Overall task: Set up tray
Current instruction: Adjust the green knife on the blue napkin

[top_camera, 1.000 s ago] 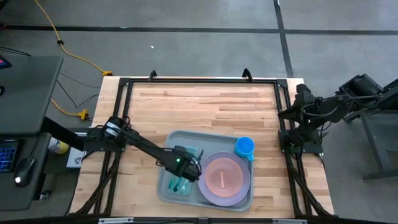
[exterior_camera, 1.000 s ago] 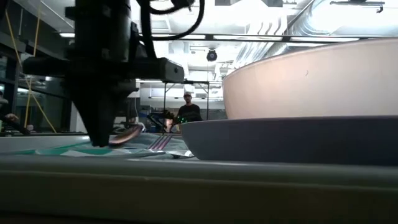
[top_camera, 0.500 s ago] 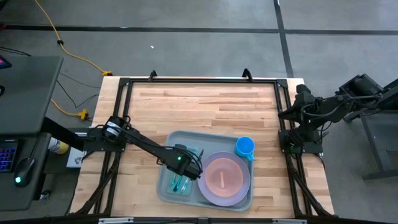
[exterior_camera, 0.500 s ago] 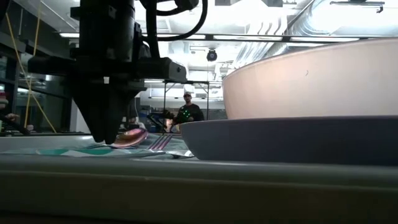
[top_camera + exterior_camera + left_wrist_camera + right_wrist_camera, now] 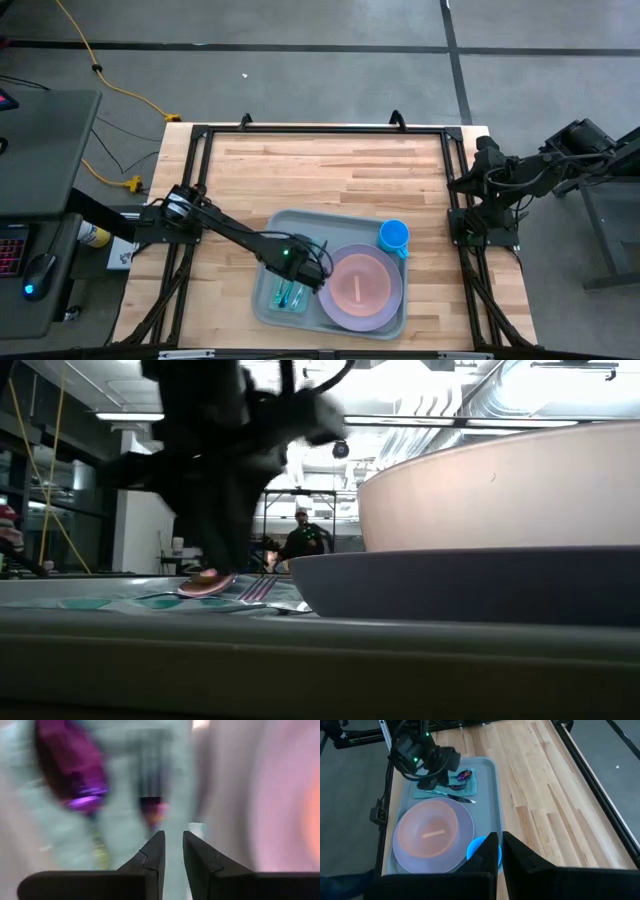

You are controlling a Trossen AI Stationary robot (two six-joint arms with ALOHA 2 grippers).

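The pale grey-green tray lies near the table's near edge. It carries a teal napkin, a purple plate with a pink bowl on it, and a blue cup. A purple spoon, a fork and a knife lie flat on the napkin. My left gripper hovers just above the napkin beside the plate, fingers nearly together and holding nothing. My right gripper is shut and waits at the table's right edge.
Bare wooden tabletop stretches from the tray to the far edge. A black frame rims the table. My right arm is folded outside the right rail. In the low view a person shows far off in the room.
My left gripper has moved from the spoon toward the plate, rising slightly, and is blurred with motion. The spoon's bowl, tipped up off the napkin a second ago, now lies down on it.
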